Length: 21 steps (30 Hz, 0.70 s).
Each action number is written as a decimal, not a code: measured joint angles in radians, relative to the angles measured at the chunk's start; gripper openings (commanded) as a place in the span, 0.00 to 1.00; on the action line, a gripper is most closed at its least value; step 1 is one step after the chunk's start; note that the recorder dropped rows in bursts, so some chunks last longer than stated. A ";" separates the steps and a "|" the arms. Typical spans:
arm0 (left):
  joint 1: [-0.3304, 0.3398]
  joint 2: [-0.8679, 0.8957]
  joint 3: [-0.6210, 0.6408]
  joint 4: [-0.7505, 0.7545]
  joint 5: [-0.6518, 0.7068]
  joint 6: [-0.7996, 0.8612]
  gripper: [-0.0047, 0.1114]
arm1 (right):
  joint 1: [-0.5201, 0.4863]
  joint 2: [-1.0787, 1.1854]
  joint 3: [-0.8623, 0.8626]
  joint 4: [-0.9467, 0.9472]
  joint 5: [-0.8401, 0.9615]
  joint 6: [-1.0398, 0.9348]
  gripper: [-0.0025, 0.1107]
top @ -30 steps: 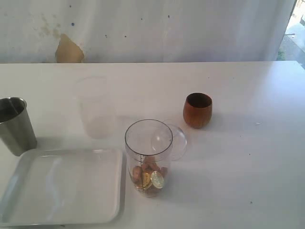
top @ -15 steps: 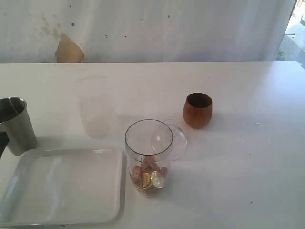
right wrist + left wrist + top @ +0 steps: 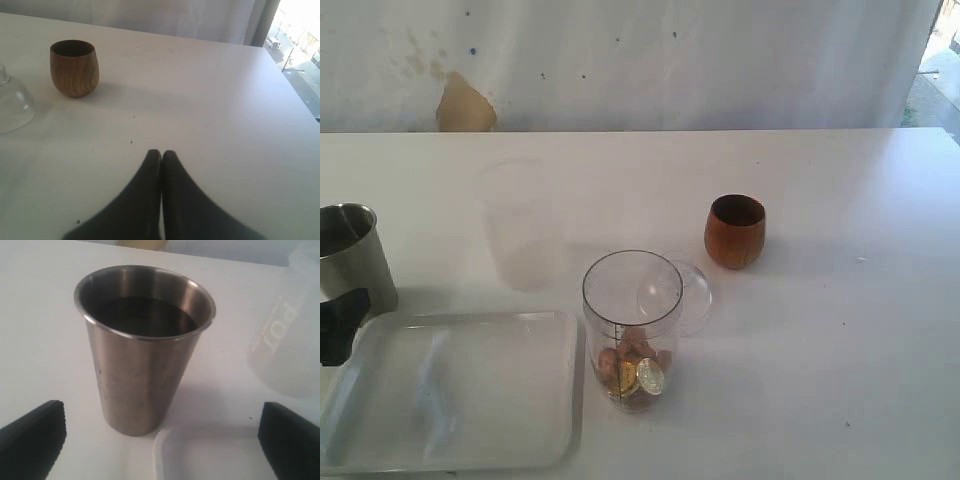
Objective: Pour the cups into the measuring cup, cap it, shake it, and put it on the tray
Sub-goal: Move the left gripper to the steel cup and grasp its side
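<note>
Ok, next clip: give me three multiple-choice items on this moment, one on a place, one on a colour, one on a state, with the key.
1. Where does the steel tumbler stand?
A. On the table, next to a corner of the tray
B. On the tray
C. Lifted in the air by a claw

2. What colour is the small rounded cup?
A. White
B. Brown
C. Blue

3. How is the right claw?
A. Open around the small rounded cup
B. Shut on the steel tumbler
C. Shut, holding nothing

Key:
1 A: its base rests on the white tabletop just off the tray's rim.
2 B: its wood shows brown in both the exterior and right wrist views.
3 C: its fingers press together over bare table, apart from the cup.
</note>
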 measured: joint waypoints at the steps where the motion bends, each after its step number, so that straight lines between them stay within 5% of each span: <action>1: 0.000 0.027 -0.013 -0.002 -0.002 0.000 0.94 | 0.000 0.000 0.000 0.000 0.000 0.000 0.02; 21: 0.000 0.362 -0.203 -0.026 -0.134 0.033 0.94 | 0.000 0.000 0.000 0.000 0.000 0.000 0.02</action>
